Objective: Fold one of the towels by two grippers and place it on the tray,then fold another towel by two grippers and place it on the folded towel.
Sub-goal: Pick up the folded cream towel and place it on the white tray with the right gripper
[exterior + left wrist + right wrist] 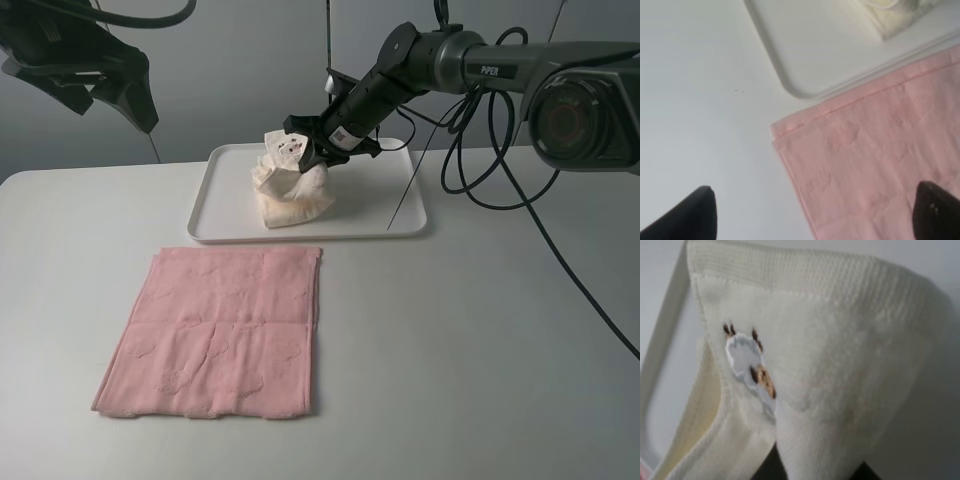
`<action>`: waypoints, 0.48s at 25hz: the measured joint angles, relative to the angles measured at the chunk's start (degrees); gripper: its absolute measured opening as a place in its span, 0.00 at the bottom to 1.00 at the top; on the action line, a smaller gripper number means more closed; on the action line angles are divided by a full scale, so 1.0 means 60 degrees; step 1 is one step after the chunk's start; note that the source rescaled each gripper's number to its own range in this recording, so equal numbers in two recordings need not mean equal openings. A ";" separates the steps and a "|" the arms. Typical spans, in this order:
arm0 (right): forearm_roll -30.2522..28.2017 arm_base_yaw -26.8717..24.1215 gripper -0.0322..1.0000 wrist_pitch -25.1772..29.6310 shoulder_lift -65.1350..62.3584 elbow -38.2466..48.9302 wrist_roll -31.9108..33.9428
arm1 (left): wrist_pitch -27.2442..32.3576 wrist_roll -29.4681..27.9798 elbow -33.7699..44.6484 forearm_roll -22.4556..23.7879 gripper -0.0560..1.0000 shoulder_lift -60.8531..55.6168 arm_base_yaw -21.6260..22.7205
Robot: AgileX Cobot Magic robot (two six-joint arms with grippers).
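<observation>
tabletop [500, 350] white and matte under tray [360, 205], grey wall [250, 70] behind.

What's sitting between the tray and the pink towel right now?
Nothing. Only a narrow strip of bare table separates the tray from the pink towel, as the exterior high view shows.

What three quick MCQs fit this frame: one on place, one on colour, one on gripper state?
1. Where is the cream towel?
A) bunched on the white tray
B) on the floor
C) draped on a chair
2. The flat towel on the table is:
A) blue
B) pale pink
C) grey
3. The right gripper is:
A) open and empty
B) shut on the cream towel
C) out of view
Answers:
1 A, its lower folds rest on the tray.
2 B, it is pink all over.
3 B, its jaws pinch the towel's top.
</observation>
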 joint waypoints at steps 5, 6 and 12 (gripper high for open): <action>-0.0839 0.0000 0.13 -0.0307 0.0038 -0.0020 0.0172 | 0.0000 0.0036 0.0000 0.0000 1.00 0.0000 0.0000; -0.1041 0.0000 0.13 -0.0327 0.0038 -0.0020 0.0233 | 0.0000 0.0083 0.0000 0.0000 1.00 0.0000 0.0000; -0.1475 -0.0020 0.60 -0.0283 0.0038 -0.0020 0.0394 | 0.0000 0.0147 0.0000 0.0000 1.00 0.0000 0.0000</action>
